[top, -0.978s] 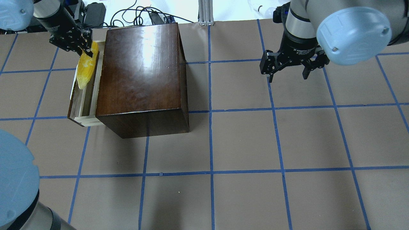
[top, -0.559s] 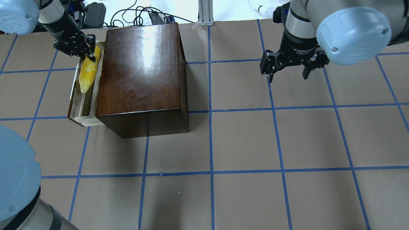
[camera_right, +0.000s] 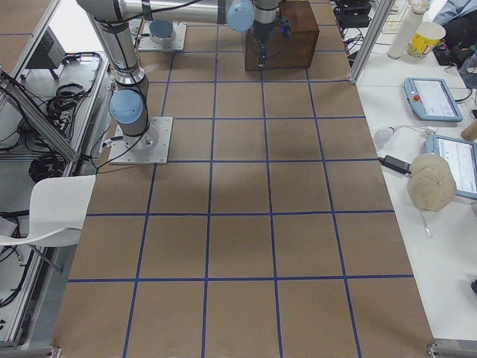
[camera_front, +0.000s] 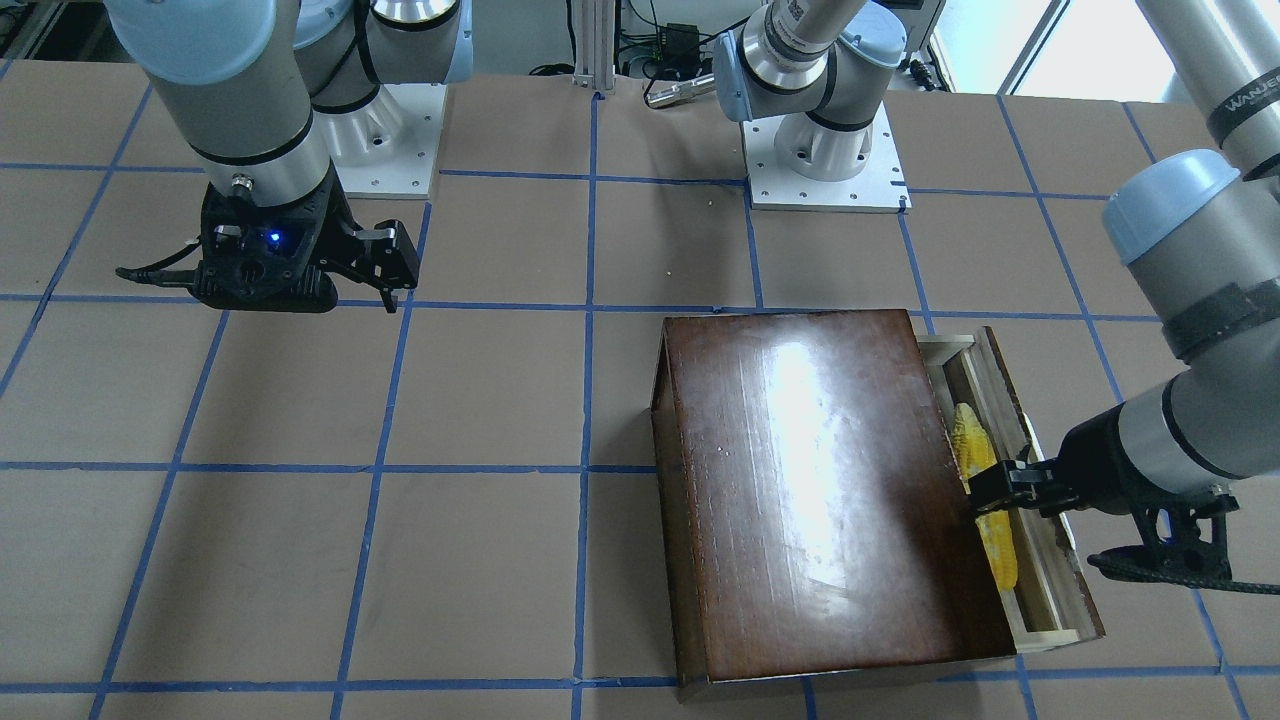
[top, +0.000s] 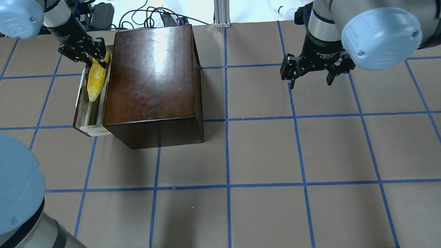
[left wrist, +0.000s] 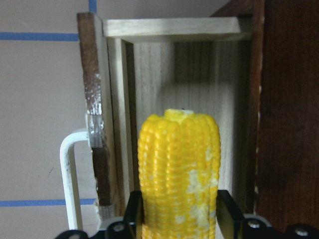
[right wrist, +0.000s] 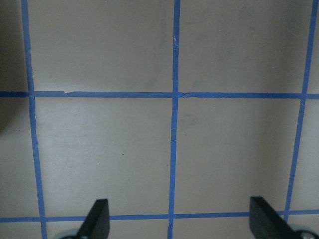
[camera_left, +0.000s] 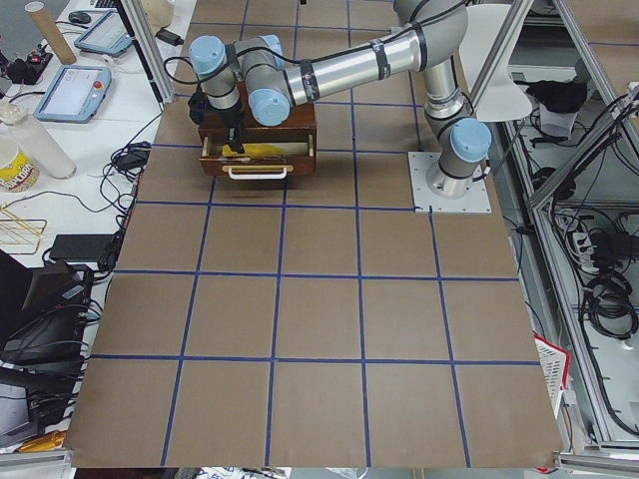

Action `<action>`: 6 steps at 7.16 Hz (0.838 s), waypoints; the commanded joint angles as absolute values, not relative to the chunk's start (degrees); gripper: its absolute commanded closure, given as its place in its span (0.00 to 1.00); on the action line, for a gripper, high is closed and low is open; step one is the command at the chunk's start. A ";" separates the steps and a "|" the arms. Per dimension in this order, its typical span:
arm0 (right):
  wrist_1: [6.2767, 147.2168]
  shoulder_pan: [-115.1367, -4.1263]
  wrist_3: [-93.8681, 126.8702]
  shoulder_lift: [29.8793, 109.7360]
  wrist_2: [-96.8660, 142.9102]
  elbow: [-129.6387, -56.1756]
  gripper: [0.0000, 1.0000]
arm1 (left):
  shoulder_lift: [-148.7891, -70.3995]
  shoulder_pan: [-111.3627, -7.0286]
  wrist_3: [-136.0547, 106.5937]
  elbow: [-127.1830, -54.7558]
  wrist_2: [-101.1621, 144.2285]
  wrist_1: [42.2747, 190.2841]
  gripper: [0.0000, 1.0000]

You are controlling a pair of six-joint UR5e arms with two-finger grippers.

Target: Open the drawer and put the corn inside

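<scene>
left pincer (top: 99, 62), reaching low over the open drawer (top: 90, 119), is letting go of one end of the corn (top: 94, 81), which slants into the tray; right pincer (top: 310, 82) hangs spread wide, empty, above the tabletop (top: 262, 151)

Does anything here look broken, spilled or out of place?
Nothing spilled. The corn sits lengthwise in the open drawer, being released by the left gripper. Only the drawer's front panel looks scuffed beside its pull.

Blue tape lines (top: 227, 151) are crossing the brown bench (top: 262, 151) in a grid. A black power brick (top: 103, 13) is sitting past its far edge. A white chair (camera_right: 52, 209) is standing beside the bench. Two tablets (camera_right: 431, 98) (screens up) are lying on a white side table (camera_right: 387, 104) near a paper cup (camera_right: 426, 36).
</scene>
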State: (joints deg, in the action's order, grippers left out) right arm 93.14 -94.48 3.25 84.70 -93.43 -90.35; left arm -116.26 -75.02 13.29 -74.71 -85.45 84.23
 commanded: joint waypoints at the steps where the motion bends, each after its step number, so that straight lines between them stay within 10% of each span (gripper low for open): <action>1: 93.08 -94.48 3.25 84.73 -93.43 -90.35 0.00 | -116.28 -74.88 13.27 -74.71 -85.69 84.29 0.00; 6: 93.16 -94.48 3.25 84.64 -93.43 -90.35 0.00 | -112.60 -75.76 12.93 -73.57 -87.10 86.48 0.00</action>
State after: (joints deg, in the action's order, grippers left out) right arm 93.13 -94.48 3.25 84.67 -93.43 -90.35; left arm -113.87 -75.35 13.40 -73.85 -86.81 85.87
